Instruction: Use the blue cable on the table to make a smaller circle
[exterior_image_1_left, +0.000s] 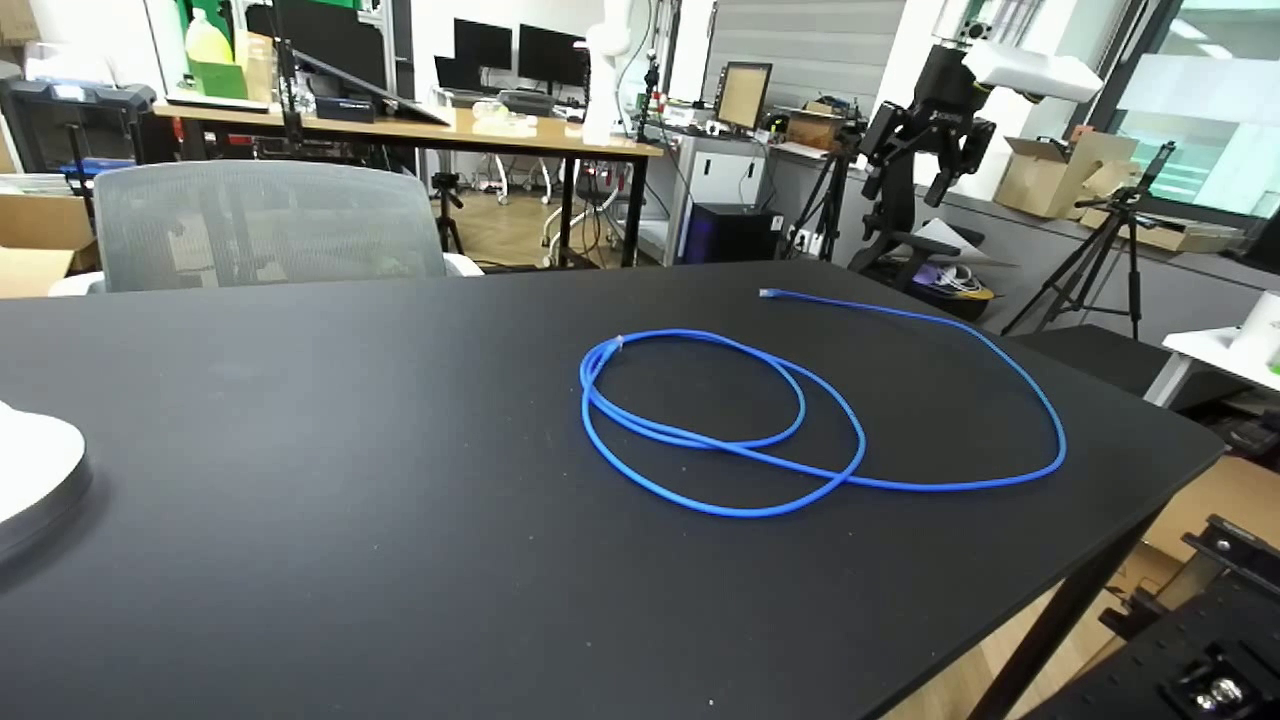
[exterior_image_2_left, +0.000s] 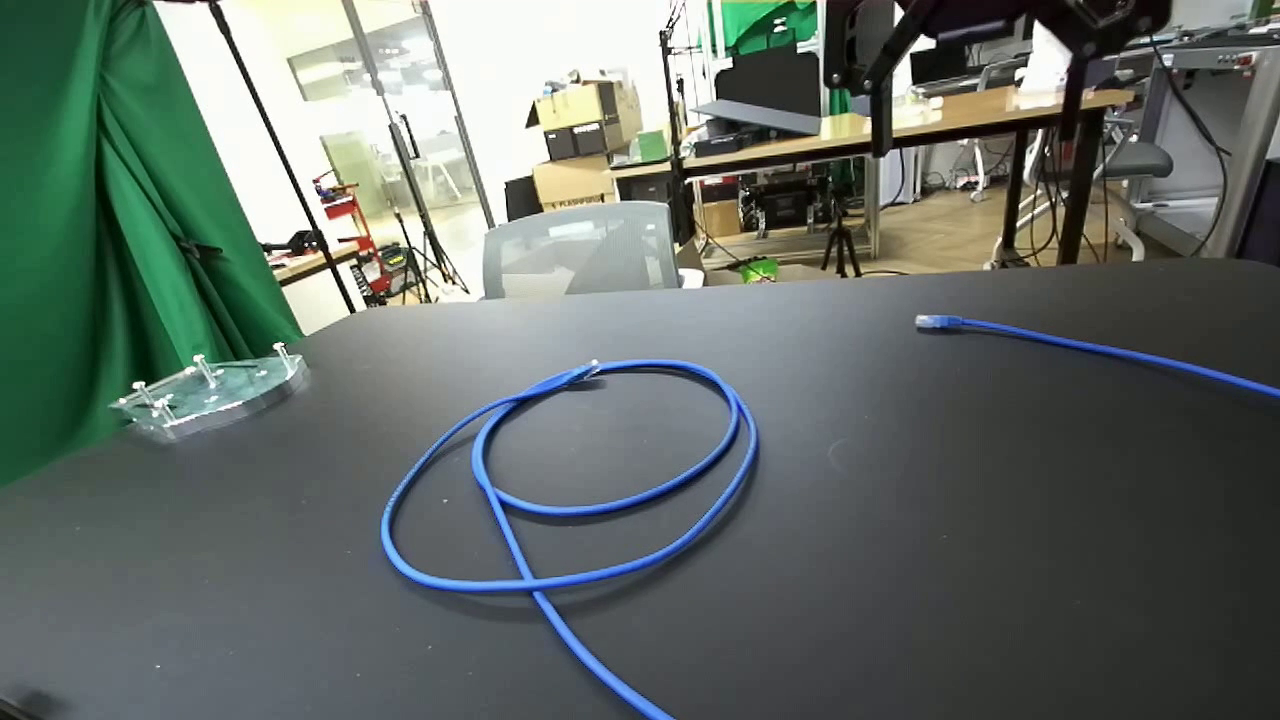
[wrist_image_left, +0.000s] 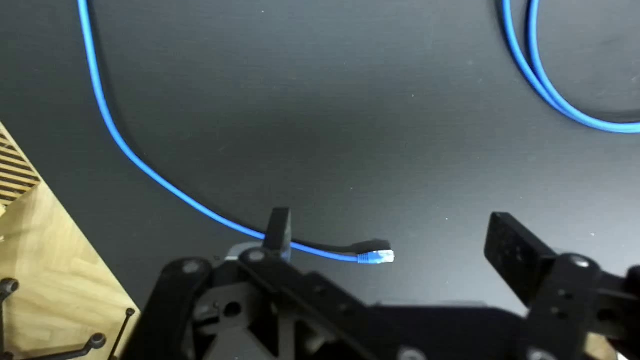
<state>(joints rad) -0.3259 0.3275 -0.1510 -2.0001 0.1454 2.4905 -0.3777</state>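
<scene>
Bright blue, thin, flexible cable (exterior_image_1_left: 955, 488) lies in loose coils on the right part of the large, matte black table (exterior_image_1_left: 300, 450) in an exterior view, with broad open tabletop to their left and nearer; its long tail bends close to the right edge and ends near the far right corner. Just past the far edge stands a grey, mesh-backed chair (exterior_image_1_left: 270, 225). By the left edge, in an exterior view, sits a clear, flat, post-studded plate (exterior_image_2_left: 230, 393); there the tail is partly out of frame. A white, rounded object (exterior_image_1_left: 35, 465), cut off at the left, is hard to identify. Raised above the table, the robot arm (exterior_image_1_left: 985, 18), mostly cut off at the top, points its black gripper (wrist_image_left: 390, 225) downward, fingers (wrist_image_left: 278, 227) wide apart; in the wrist view one hides a short stretch of cable, and a small, clear-tipped plug (wrist_image_left: 376, 257), down on the tabletop, shows between them.
</scene>
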